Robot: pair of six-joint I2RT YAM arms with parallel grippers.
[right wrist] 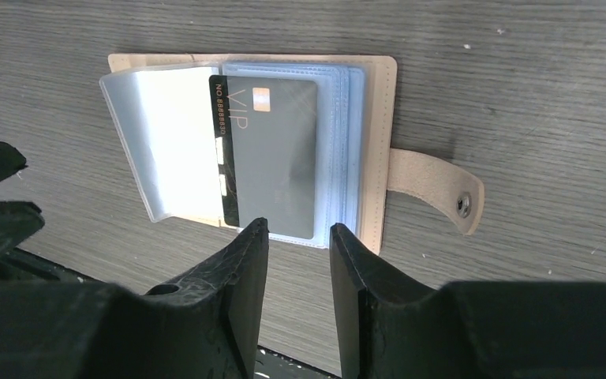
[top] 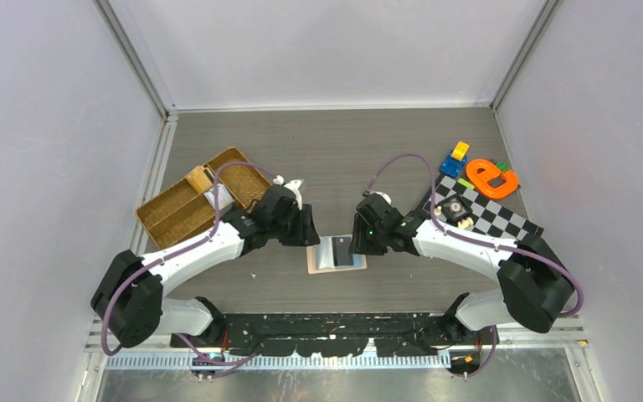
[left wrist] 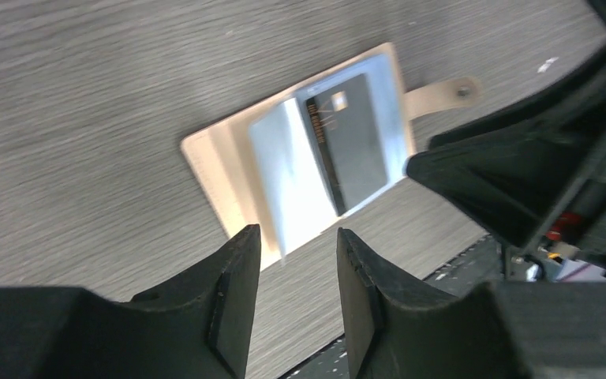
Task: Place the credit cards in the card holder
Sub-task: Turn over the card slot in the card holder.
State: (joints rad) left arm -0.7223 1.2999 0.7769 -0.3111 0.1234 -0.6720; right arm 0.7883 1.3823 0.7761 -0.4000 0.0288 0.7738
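Two parted end effectors flanking side edges of the card holder

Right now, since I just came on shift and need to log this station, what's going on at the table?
A peach-beige card holder lies open on the table between the two arms. A grey VIP card with a dark band lies among its clear plastic sleeves; whether it is fully tucked in, I cannot tell. The left gripper and the right gripper both hover at the holder's edge with jaws open, holding nothing. I see no second card.
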